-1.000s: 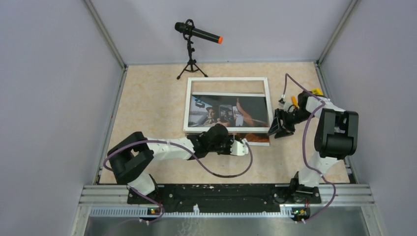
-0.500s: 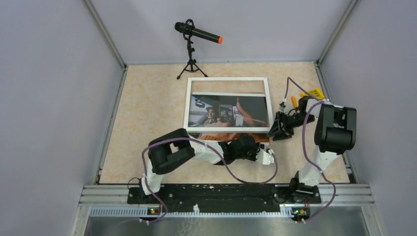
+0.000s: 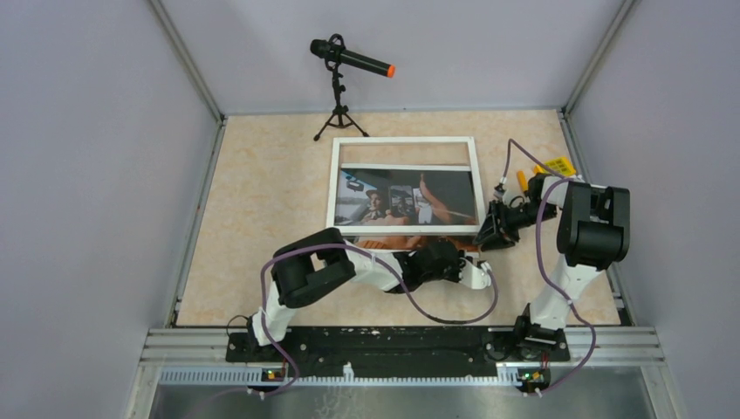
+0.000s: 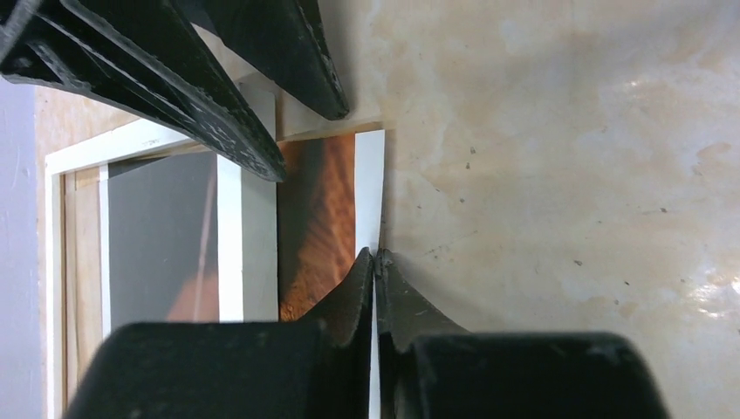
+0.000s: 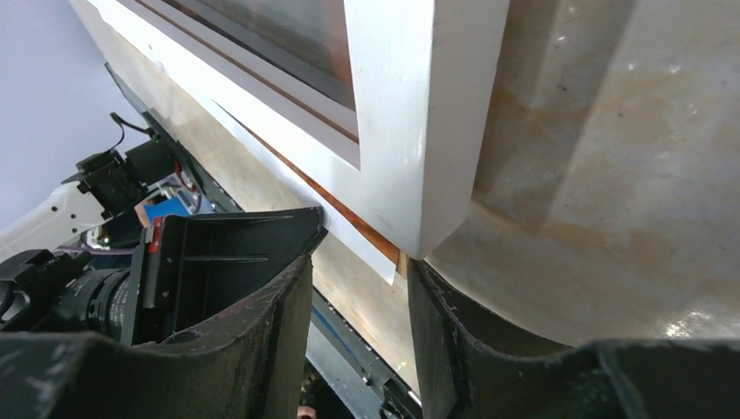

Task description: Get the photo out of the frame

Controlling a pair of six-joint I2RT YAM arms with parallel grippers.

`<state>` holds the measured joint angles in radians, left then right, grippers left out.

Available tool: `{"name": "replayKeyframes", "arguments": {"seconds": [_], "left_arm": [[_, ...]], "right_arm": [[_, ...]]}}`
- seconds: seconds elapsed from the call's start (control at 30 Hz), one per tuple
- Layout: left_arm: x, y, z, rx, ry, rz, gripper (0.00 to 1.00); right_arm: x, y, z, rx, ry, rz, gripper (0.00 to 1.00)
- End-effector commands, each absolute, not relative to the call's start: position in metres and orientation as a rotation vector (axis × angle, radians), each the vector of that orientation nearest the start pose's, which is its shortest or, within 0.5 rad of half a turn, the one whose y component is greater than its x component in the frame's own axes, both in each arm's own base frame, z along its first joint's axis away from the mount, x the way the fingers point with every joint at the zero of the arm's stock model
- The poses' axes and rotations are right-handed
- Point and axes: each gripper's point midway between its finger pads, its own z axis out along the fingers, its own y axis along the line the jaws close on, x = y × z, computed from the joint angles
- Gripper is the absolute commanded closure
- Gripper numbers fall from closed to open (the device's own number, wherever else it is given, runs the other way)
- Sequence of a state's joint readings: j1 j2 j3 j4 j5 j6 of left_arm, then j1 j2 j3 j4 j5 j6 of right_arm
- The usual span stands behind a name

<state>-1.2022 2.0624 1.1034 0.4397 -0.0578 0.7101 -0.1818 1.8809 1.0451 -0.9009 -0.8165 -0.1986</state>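
Beige marbled tabletop [image 3: 262, 201] carries everything; the frame [image 3: 403, 142] lies flat near its middle, white rim up, with bare table showing through the far strip of its opening; the photo [image 3: 436, 196] sits inside, set toward the arms so its near edge pokes out under the frame's near rail, partly hidden from above by the left wrist; the left gripper [image 4: 375, 257] is pinched tight on that protruding white border; the right gripper [image 5: 365, 237], jaws apart, straddles the frame's near right corner; a black microphone [image 3: 353, 59] on a tripod stands beyond the far left corner, close by; small yellow and orange pieces [image 3: 558, 166] lie beside the right arm
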Motion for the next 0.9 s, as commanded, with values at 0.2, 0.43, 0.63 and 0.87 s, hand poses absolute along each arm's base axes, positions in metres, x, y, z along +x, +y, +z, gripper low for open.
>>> {"name": "replayKeyframes", "arguments": {"seconds": [0.2, 0.43, 0.63, 0.87], "left_arm": [[0.24, -0.508, 0.082, 1.564, 1.223, -0.292, 1.0], [0.245, -0.504, 0.083, 1.553, 1.233, -0.287, 1.0], [0.247, -0.503, 0.083, 1.551, 1.234, -0.292, 1.0], [0.247, -0.499, 0.072, 1.567, 1.268, -0.289, 0.8]], "right_arm": [[0.256, 0.08, 0.038, 0.058, 2.838, 1.299, 0.57], [0.256, 0.085, 0.038, 0.086, 2.822, 1.353, 0.59], [0.256, 0.091, 0.04, 0.109, 2.792, 1.43, 0.76], [0.256, 0.092, 0.044, 0.108, 2.783, 1.473, 1.0]]}}
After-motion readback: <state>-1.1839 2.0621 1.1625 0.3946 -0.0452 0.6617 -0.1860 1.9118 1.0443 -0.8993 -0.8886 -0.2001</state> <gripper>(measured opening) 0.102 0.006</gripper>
